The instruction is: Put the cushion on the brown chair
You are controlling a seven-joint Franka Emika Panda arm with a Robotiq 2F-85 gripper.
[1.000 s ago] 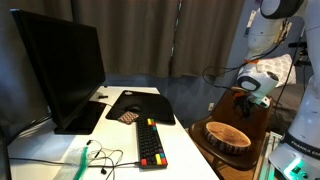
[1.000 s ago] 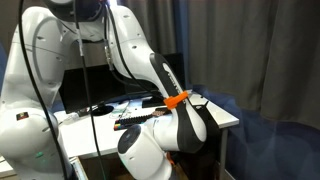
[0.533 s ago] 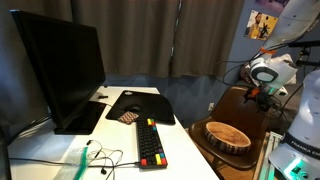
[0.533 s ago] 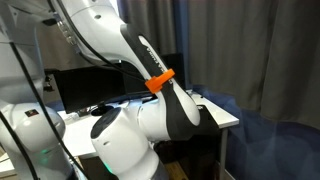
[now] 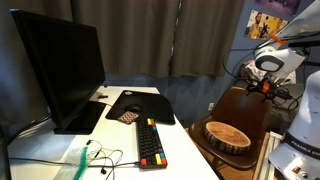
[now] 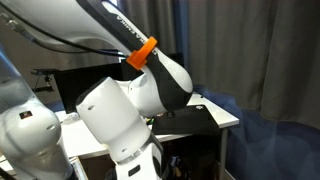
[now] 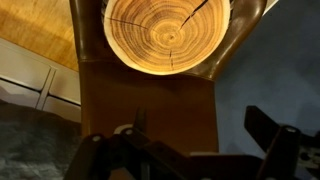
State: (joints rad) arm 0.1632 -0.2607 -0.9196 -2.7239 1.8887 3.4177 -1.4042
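Although the black monitor [image 5: 60,70] fills the left of an exterior view and a keyboard [image 5: 150,143] lies further along the white tabletop [image 5: 185,150], the task's things sit at the right. There the cushion [image 5: 226,133] lies flat on the seat of the brown chair [image 5: 245,108], ringed face up. The claw [image 5: 262,90] hangs above it, near the backrest and well clear. By the look of it the placing is done. The cushion reads as light, thick and soft, so it would squash under a pinch. Should it need shifting, the dark bark-like rim is the place to take hold, with the jaws spread wide across its thickness; the flat face offers no grip. The glossy shell looks slippery, so a nudge might slide the disc. The wrist view shows what the exterior views do not. It looks straight down on the cushion [image 7: 165,35], which nearly covers the chair's [image 7: 150,100] seat from side to side. It also shows the claw [image 7: 185,150] with its fingers [image 7: 270,135] spread apart and nothing between them. In an exterior view the arm [image 6: 130,100] blocks much of the left and middle, leaving the curtains and part of the tabletop [image 6: 215,118], with neither chair nor cushion in sight.
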